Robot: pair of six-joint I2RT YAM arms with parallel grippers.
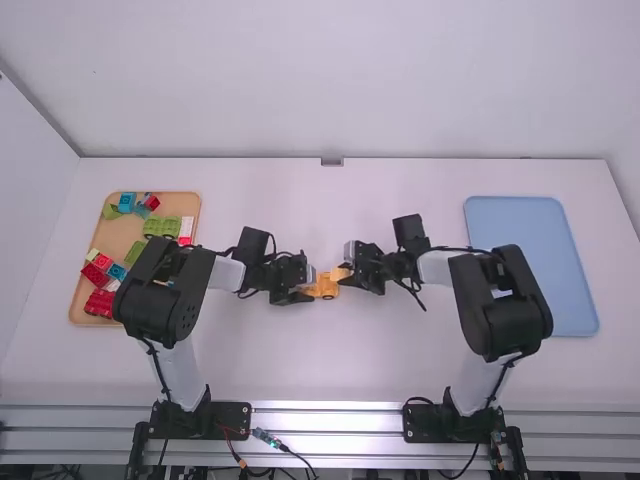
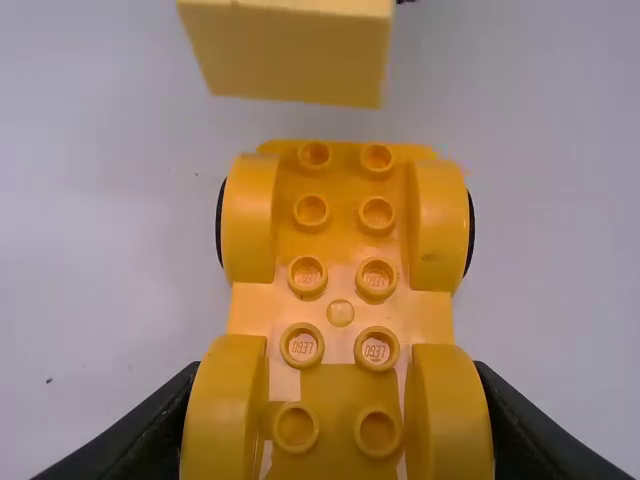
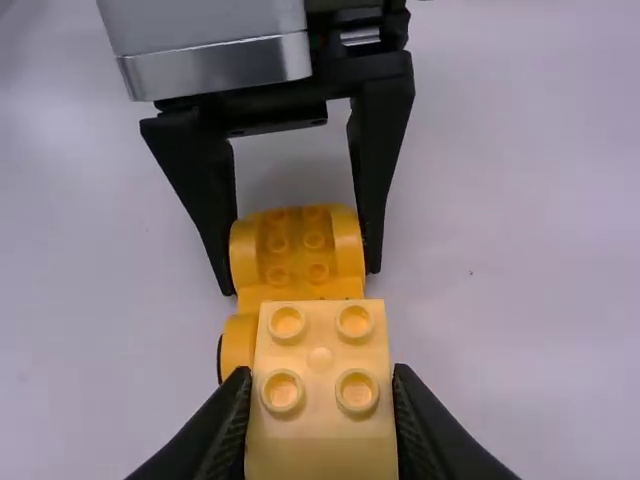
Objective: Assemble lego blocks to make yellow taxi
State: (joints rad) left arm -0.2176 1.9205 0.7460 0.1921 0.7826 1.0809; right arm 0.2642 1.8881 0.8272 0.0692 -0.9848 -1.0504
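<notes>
Near the middle of the table, my left gripper [image 1: 302, 288] is shut on the orange car base [image 1: 326, 287]. In the left wrist view the car base [image 2: 340, 310] shows open studs between its fenders, and my left gripper [image 2: 338, 440] pinches its near fenders from both sides. My right gripper [image 1: 349, 272] is just right of it, shut on a light yellow block [image 1: 340, 273]. The block [image 3: 320, 375] has studs on top, between the fingers of my right gripper [image 3: 320, 420]. In the left wrist view the block [image 2: 290, 55] hangs beyond the car's far end, apart from it.
An orange tray [image 1: 120, 240] at the left holds several red, green and blue blocks, with the left arm partly over it. A blue tray [image 1: 530, 260] lies at the right, beside the right arm.
</notes>
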